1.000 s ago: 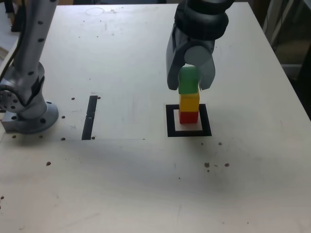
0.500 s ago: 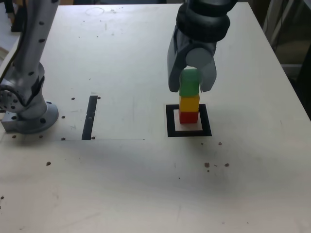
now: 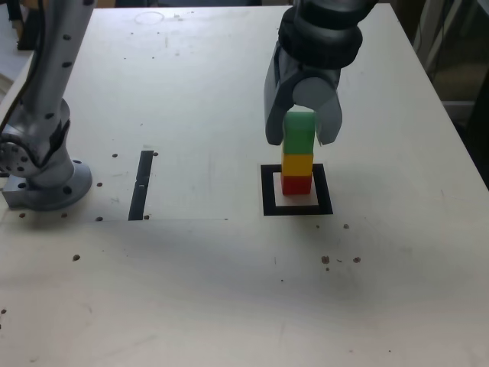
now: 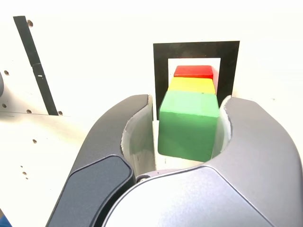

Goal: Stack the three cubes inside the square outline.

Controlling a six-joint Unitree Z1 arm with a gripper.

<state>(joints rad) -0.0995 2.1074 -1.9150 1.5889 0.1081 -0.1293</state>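
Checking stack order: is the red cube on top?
No: the green cube tops the stack, with yellow beneath it and the red cube at the bottom.

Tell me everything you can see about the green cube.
The green cube is a small matte block with plain faces and slightly rounded edges. It sits upright on top of the yellow cube, which rests on the red cube, all inside the square outline. The end effector straddles it: in the wrist view a gap shows on one side, while the other jaw is at or very near its face.
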